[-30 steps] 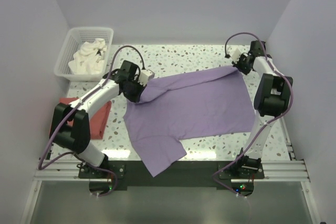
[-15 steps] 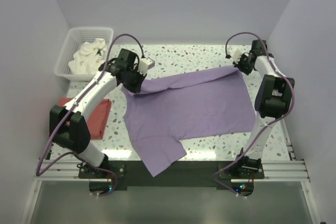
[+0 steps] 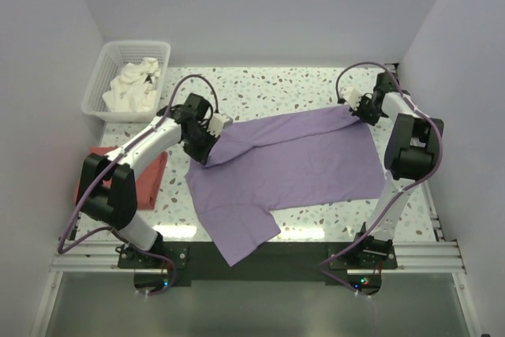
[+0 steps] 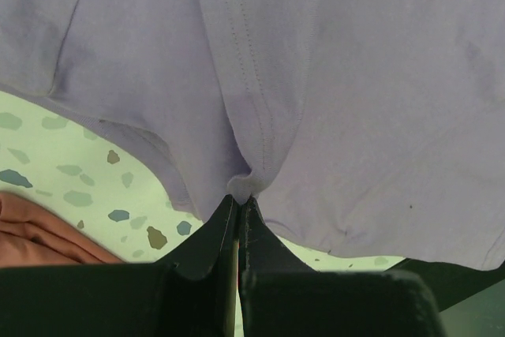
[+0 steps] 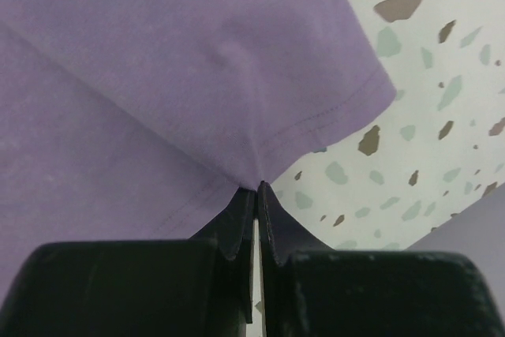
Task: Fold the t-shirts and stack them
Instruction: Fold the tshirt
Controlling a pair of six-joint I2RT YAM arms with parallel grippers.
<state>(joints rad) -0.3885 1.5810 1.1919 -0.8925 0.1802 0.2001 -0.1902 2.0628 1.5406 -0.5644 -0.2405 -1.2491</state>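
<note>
A purple t-shirt [image 3: 292,159] lies spread over the middle of the speckled table, one sleeve hanging over the near edge. My left gripper [image 3: 207,147] is shut on a pinch of the purple t-shirt [image 4: 245,116] at its left side. My right gripper [image 3: 355,110] is shut on the far right corner of the purple t-shirt [image 5: 158,53], by the hem. The far edge of the cloth is lifted in a band between the two grippers. A folded red t-shirt [image 3: 150,175] lies at the left, partly under my left arm.
A white basket [image 3: 99,76] with crumpled white cloth [image 3: 132,88] stands at the far left corner. The red shirt also shows in the left wrist view [image 4: 35,230]. Bare speckled table [image 3: 276,84] lies beyond the purple shirt. Walls close in on both sides.
My left gripper has moved nearer with its pinch of the shirt. My right gripper has shifted a little nearer. The far edge of the shirt now lies further over the body.
</note>
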